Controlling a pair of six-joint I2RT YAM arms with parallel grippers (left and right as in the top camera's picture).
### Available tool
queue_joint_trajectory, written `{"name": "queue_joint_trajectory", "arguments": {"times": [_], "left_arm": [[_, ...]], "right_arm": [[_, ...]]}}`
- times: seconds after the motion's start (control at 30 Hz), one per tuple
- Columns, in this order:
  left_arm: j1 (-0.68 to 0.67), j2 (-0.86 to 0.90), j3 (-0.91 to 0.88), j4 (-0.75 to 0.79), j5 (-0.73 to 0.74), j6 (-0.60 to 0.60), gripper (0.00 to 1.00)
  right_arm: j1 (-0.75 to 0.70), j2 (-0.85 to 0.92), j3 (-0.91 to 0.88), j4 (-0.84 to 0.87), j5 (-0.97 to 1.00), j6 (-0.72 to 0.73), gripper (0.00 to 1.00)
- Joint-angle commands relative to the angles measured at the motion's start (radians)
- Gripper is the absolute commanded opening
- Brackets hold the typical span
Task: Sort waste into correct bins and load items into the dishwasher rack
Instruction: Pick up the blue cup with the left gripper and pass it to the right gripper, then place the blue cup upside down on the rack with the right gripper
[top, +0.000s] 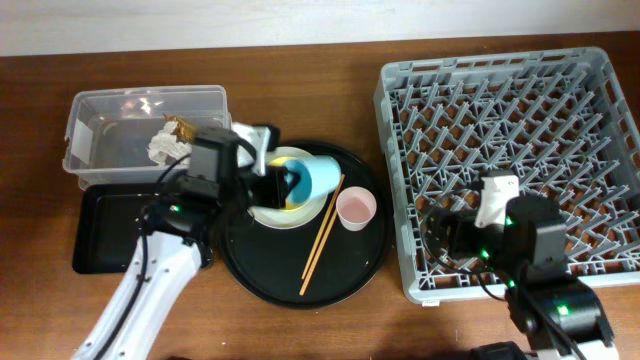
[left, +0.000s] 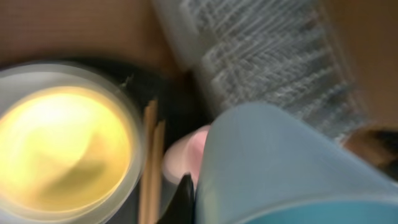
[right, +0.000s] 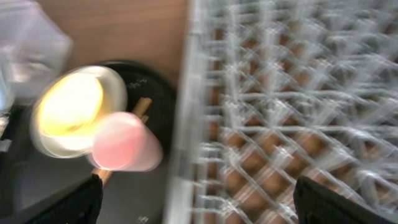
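My left gripper (top: 283, 183) is shut on the light blue cup (top: 312, 178) and holds it tilted on its side over the yellow bowl (top: 280, 200), which sits in the pale plate (top: 300, 216). In the left wrist view the blue cup (left: 280, 162) fills the right, with the bowl (left: 62, 143) on the left. The pink cup (top: 356, 208) and the chopsticks (top: 322, 235) lie on the round black tray (top: 290, 280). My right gripper (top: 440, 235) is open and empty over the front left corner of the dishwasher rack (top: 510, 110). Its wrist view shows the pink cup (right: 124, 149).
The clear tub (top: 110, 110) at the back left holds crumpled white paper (top: 163, 147) and a gold foil wrapper (top: 183, 128). The shallow black rectangular tray (top: 105, 235) lies in front of it. The rack's grey wall (right: 186, 124) stands just right of the round tray.
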Motion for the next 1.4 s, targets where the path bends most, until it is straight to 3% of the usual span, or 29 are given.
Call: {"name": "queue_joint_trajectory", "arguments": {"times": [0.0,0.13,0.23,0.53,0.63,0.77,0.87,0.97,1.07,1.2,1.3,1.37], "left_arm": [[0.024,0.081,0.010,0.179,0.406,-0.152,0.00],[0.021,0.225,0.010,0.338,0.748,-0.199,0.00],[-0.011,0.254,0.010,0.335,0.763,-0.209,0.00],[-0.084,0.254,0.010,0.359,0.766,-0.209,0.00],[-0.084,0.254,0.010,0.359,0.766,-0.210,0.00],[-0.083,0.254,0.010,0.359,0.766,-0.209,0.00],[-0.084,0.254,0.010,0.359,0.765,-0.209,0.00],[-0.082,0.254,0.010,0.327,0.654,-0.178,0.12],[-0.054,0.251,0.010,0.139,0.388,-0.065,0.18],[0.075,0.164,0.011,-0.039,0.164,0.062,0.25],[0.189,0.050,0.011,-0.177,0.052,0.140,0.26],[0.233,-0.012,0.011,-0.290,-0.078,0.160,0.27]], "right_arm": [[0.003,0.101,0.017,0.076,-0.383,0.058,0.99],[0.004,0.266,0.017,0.226,-0.853,-0.048,0.99],[0.004,0.381,0.017,0.381,-1.093,-0.048,0.99],[0.003,0.423,0.017,0.595,-1.195,-0.043,0.95],[0.003,0.423,0.017,0.610,-1.195,-0.043,0.88],[0.003,0.424,0.017,0.610,-1.190,-0.044,0.70],[0.003,0.424,0.017,0.610,-1.184,-0.044,0.67],[0.003,0.424,0.017,0.596,-1.130,-0.044,0.68],[0.003,0.424,0.017,0.505,-0.935,-0.054,0.64],[0.003,0.414,0.021,0.381,-0.664,-0.101,0.58],[0.003,0.383,0.088,0.218,-0.496,-0.101,0.56],[0.002,0.375,0.203,0.013,-0.325,-0.128,0.57]]}}
